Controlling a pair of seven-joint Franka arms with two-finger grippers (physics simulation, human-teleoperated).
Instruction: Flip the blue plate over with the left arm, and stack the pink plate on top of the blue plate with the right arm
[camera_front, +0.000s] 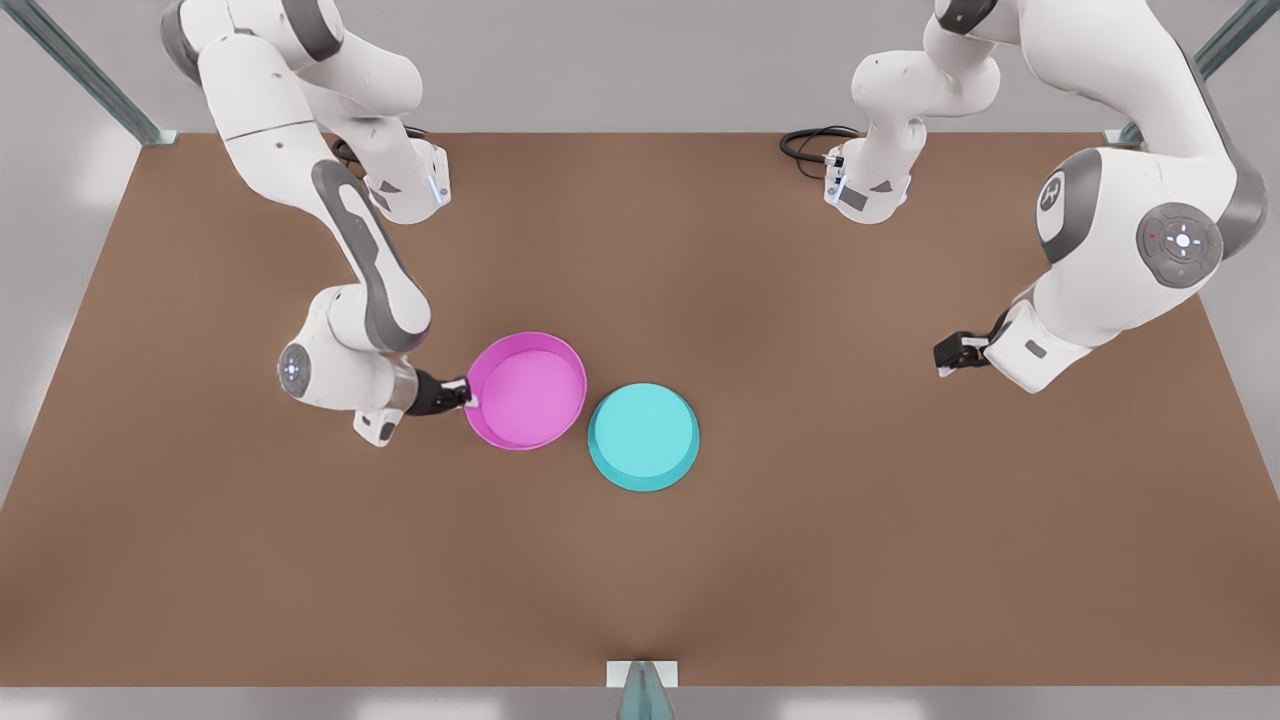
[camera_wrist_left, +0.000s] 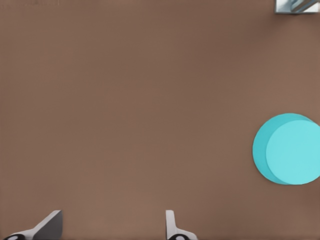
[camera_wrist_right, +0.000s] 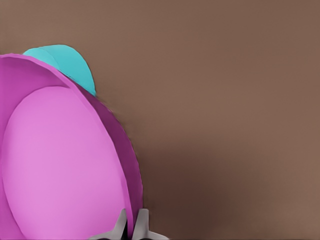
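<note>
Right gripper (camera_front: 466, 392) fingers pinch the smooth round pink plate (camera_front: 527, 390) rim — left gripper (camera_front: 945, 353) fingers spread, well apart.

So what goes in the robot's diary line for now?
right gripper: shut on pink plate rim | left gripper: open, waiting apart | blue plate: upside down on table

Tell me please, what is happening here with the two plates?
The right gripper, on the front view's left, pinches the rim of the pink plate. The blue plate lies bottom-up on the table beside it, so stacking is not yet done. The left gripper hangs open, apart from both plates.
</note>
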